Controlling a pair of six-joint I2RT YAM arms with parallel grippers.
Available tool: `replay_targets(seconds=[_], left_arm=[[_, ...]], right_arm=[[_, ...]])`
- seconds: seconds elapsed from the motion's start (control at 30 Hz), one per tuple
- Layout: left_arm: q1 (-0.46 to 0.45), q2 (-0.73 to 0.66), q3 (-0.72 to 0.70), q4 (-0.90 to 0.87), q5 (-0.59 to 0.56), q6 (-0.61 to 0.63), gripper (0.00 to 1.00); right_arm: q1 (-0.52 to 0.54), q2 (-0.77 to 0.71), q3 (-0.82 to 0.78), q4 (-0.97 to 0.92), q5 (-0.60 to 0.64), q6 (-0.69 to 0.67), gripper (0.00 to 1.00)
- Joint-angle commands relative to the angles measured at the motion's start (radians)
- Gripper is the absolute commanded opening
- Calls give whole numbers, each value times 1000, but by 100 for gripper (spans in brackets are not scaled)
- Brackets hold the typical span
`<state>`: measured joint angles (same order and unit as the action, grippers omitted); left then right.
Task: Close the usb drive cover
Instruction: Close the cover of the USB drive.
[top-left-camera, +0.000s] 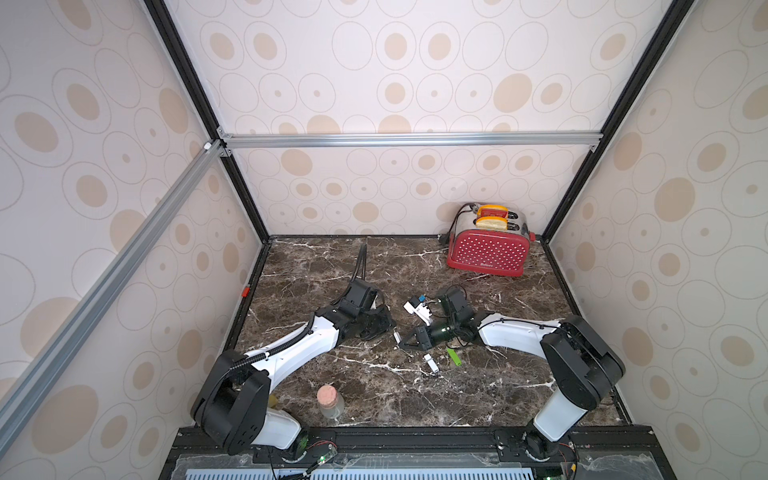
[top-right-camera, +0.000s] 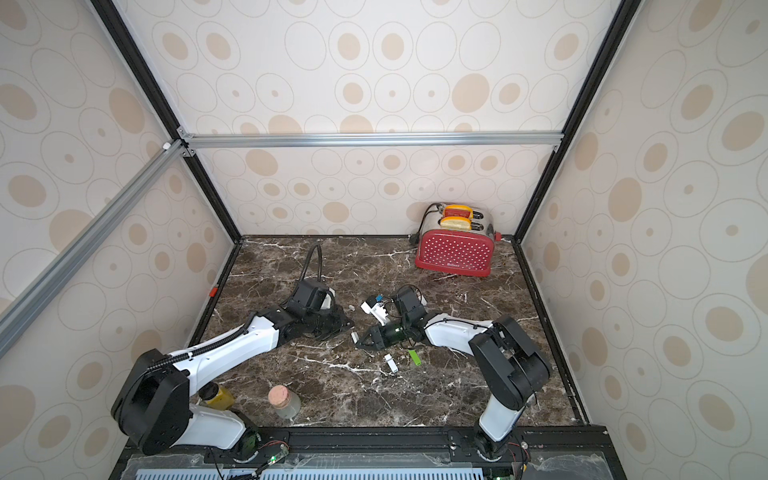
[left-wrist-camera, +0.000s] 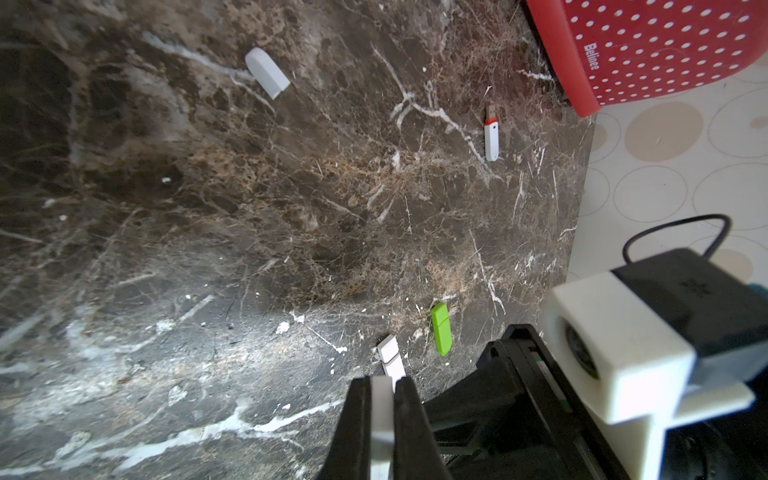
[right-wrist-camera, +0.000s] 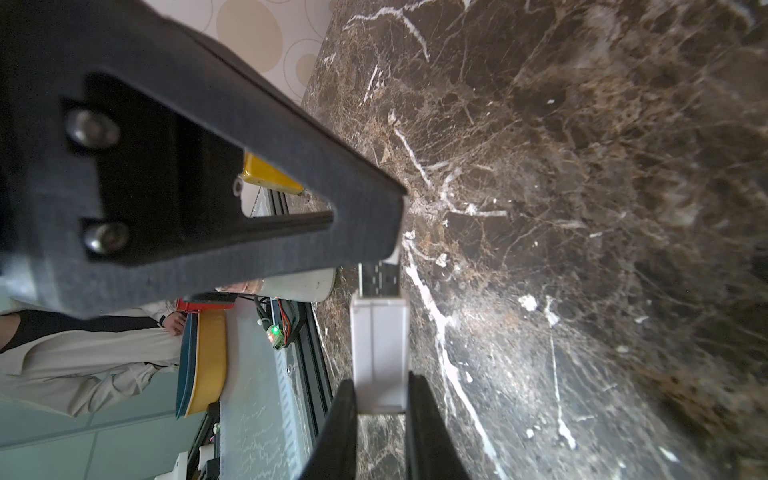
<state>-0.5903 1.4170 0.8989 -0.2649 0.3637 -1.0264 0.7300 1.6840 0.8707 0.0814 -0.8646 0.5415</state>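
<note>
Right wrist view, drive: one white rectangular plastic USB drive (right-wrist-camera: 378, 340), back end pinched between the fingers of the black right gripper (right-wrist-camera: 380, 384), held just above the middle of the dark brown marble tabletop (right-wrist-camera: 582, 208); its bare metal plug (right-wrist-camera: 380, 277) points at the left gripper.
Cover: small white plastic cap (left-wrist-camera: 381, 411), squeezed between the left gripper (left-wrist-camera: 382, 380) fingers.
Drives counted: four. The held one, plus a capped white drive (left-wrist-camera: 390, 355), a lime-green drive (left-wrist-camera: 441, 328) and a red-collared white drive (left-wrist-camera: 491, 135) with its plug bare, all lying flat.
Caps counted: two. The held one and a loose white cap (left-wrist-camera: 267, 72).
Others: one red polka-dot toaster (top-left-camera: 488, 249) in the back right corner, one cork-stoppered glass bottle (top-left-camera: 330, 401), one yellow jar (top-right-camera: 218, 395).
Hidden: the plug tip runs under the left finger, so how far it sits in the cap I cannot tell; the jar is half behind the left arm.
</note>
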Motion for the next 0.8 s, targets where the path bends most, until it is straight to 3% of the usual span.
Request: replay_targets(seconds=[0.0, 0.77], left_arm=[[-12, -12, 1, -11, -16, 22, 0], [-49, 8, 6, -26, -61, 32, 0]], right_arm=[[4, -9, 19, -6, 4, -9, 0], [4, -32, 20, -9, 4, -1, 0]])
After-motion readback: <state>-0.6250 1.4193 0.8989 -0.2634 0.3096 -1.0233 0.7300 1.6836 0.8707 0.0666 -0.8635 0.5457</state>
